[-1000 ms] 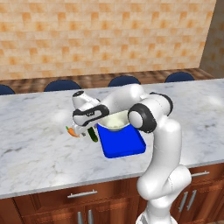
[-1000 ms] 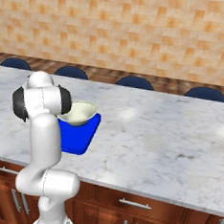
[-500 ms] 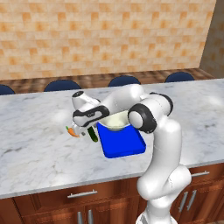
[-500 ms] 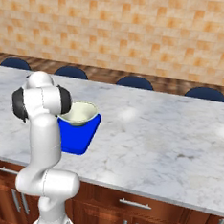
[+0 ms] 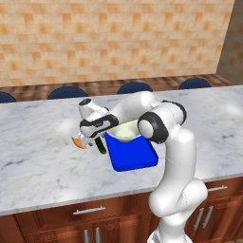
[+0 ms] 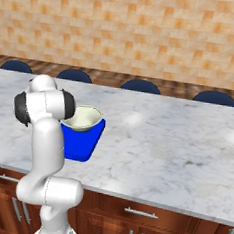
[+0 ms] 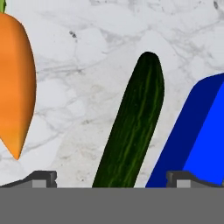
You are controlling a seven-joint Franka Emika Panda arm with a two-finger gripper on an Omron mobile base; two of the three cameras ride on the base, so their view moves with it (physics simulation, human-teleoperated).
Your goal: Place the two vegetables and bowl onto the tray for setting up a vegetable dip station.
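Gripper spread wide over cucumber | carrot beside | bowl on tray

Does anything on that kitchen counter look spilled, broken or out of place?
Nothing stands out. The bowl sits upright on the blue tray; the cucumber and carrot lie intact on the marble beside it, simply not yet on the tray.

Almost nothing has changed. The gripper has sunk a tiny bit lower over the cucumber. Its jaws have spread a hair wider. The carrot, at 9 o'clock from the cucumber, has not been moved.
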